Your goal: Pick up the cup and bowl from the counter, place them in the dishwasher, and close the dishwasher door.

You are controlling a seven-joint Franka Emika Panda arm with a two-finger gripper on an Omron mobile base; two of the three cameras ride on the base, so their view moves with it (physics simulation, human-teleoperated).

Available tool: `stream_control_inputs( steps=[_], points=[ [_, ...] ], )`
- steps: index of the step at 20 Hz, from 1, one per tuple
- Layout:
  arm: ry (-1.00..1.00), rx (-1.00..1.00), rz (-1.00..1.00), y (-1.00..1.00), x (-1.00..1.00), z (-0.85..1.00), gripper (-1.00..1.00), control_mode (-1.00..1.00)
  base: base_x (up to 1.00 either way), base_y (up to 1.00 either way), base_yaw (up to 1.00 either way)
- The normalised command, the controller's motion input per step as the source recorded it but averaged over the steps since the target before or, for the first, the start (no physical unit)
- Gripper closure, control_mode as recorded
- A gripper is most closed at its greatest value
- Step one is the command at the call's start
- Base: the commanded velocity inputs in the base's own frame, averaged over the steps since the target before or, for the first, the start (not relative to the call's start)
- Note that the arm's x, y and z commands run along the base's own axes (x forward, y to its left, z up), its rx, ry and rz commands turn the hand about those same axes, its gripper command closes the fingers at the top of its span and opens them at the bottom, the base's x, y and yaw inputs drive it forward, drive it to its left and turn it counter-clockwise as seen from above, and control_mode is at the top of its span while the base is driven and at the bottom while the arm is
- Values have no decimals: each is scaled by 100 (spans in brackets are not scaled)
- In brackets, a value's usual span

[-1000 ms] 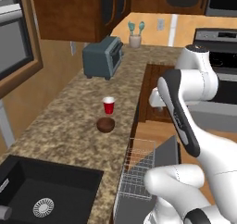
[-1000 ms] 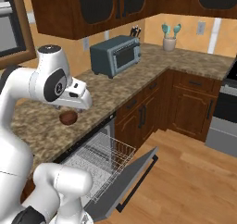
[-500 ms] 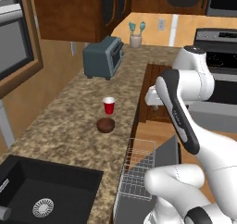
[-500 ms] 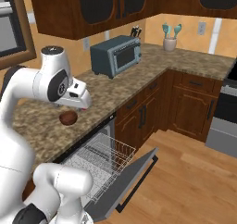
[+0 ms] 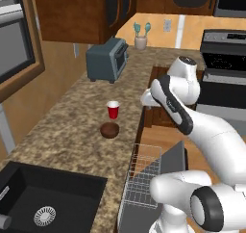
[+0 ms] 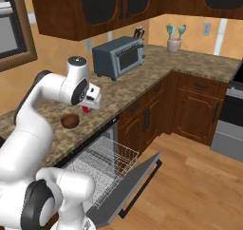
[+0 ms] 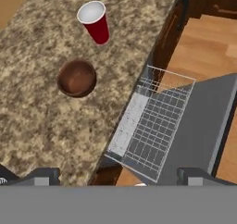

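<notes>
Red tapered plastic cup [image 7: 95,22] near the speckled granite counter's [image 7: 37,112] front edge looks light and tippy. Grip its mid-wall; gripper [image 7: 115,176] fingers are apart.

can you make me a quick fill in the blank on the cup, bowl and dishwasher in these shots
1. The cup stands upright on the ____.
2. The colour of the cup is ____.
3. The dishwasher door hangs ____.
4. The bowl sits ____ from the cup, not touching it.

Missing words: counter; red; open; apart
</notes>
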Motion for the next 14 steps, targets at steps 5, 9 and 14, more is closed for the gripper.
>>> stream_control_inputs(
  steps=[5, 9, 14],
  points=[
    [0, 5, 3, 37, 100, -20, -100, -100, 0, 0, 0],
    [0, 3, 0, 34, 88, -27, -100, -100, 0, 0, 0],
    [0, 4, 0, 27, 84, -34, -100, -100, 0, 0, 0]
  ],
)
